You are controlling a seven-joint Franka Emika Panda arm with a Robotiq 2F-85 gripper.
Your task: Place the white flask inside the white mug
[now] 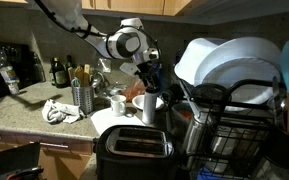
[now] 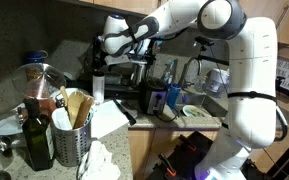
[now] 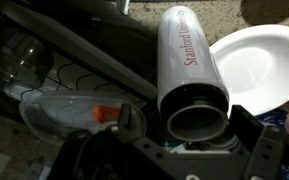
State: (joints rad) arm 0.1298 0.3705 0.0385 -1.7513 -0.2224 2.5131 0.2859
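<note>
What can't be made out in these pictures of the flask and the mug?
- White mug: tiny and dim in an exterior view, and absent from the wrist view.
- White flask: the inside of its dark mouth is too dark to see in the wrist view.
- Tool: dark and blurred against the dish rack in an exterior view. The wrist view's bottom edge cuts it off, so contact with the flask is unclear.

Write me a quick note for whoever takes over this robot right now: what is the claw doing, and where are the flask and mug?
Gripper: open, holding nothing, jaws either side of the flask's dark top end.
White flask: not gripped, next to a white dish.
White mug: on the counter, no flask in it.
Done: nothing placed yet.
Left: grip the flask, lift it, set it into the mug.
</note>
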